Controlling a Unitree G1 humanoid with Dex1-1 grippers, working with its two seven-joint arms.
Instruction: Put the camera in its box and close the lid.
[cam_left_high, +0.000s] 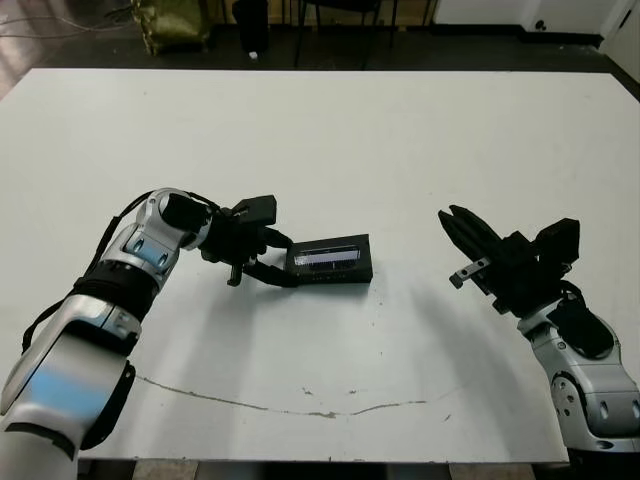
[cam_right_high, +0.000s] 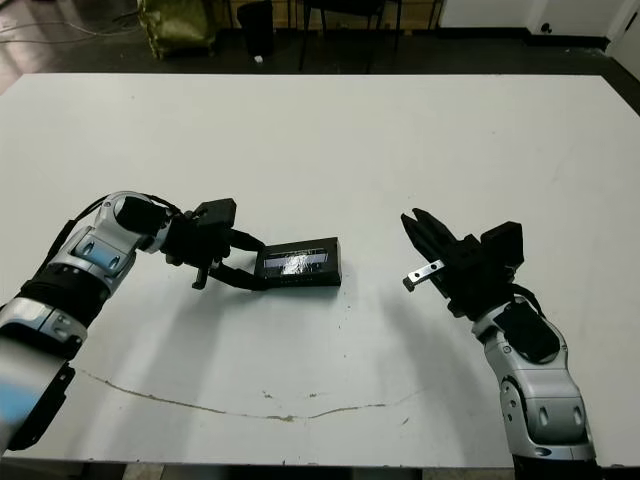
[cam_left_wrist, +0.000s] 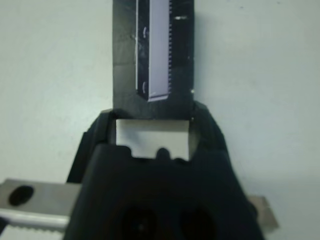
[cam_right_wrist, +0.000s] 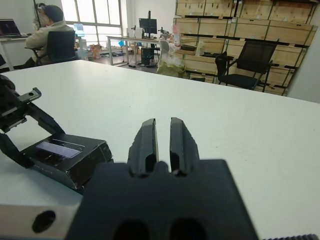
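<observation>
The box (cam_left_high: 335, 276) lies mid-table with the lid (cam_left_high: 330, 257) on top, its glossy window strip facing up. The camera is hidden. My left gripper (cam_left_high: 283, 258) is closed on the box's left end, one fingertip at each end corner. In the left wrist view the fingers (cam_left_wrist: 107, 125) bracket that end of the lid (cam_left_wrist: 152, 50), with white table showing between them. My right gripper (cam_left_high: 450, 213) is shut on nothing and hovers well right of the box, pointing past it. The right wrist view shows its fingers (cam_right_wrist: 149, 140) pressed together.
The white table (cam_left_high: 400, 150) has a thin crack line (cam_left_high: 300, 405) near its front edge. Chairs and a bag stand on the floor beyond the far edge. In the right wrist view a person (cam_right_wrist: 50, 35) sits at a distant desk.
</observation>
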